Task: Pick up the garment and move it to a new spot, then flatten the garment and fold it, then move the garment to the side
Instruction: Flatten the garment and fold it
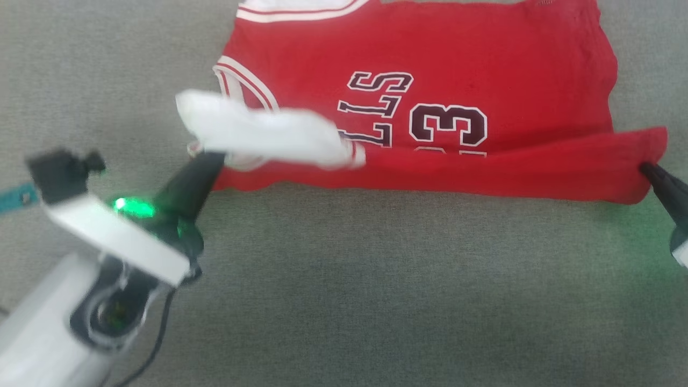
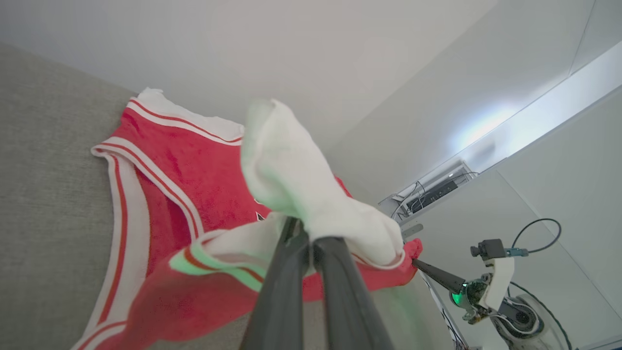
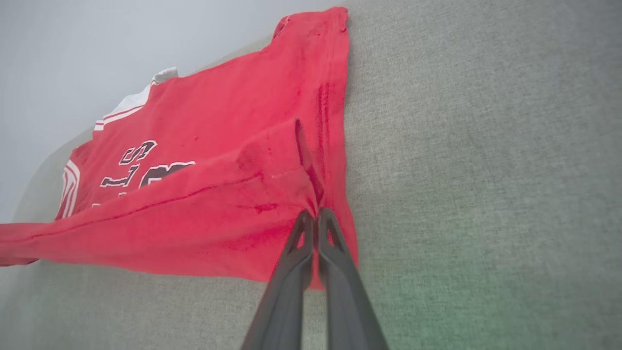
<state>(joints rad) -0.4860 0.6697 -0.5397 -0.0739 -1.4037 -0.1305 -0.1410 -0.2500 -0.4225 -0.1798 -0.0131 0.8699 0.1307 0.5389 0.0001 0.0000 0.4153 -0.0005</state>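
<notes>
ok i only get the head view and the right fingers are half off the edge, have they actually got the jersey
observer: Yes. In the right wrist view the right fingers are pressed together with a fold of the garment pinched at their tips.
operator: and the left, that white blur hides it
observer: In the left wrist view the left fingers are shut on the striped edge, and the white lining patch flops over their tips.
operator: is the cloth flat near the right pinch
observer: No. The right wrist view shows a ridge rising into the pinch, while the side edge beyond it lies on the grey surface.
</notes>
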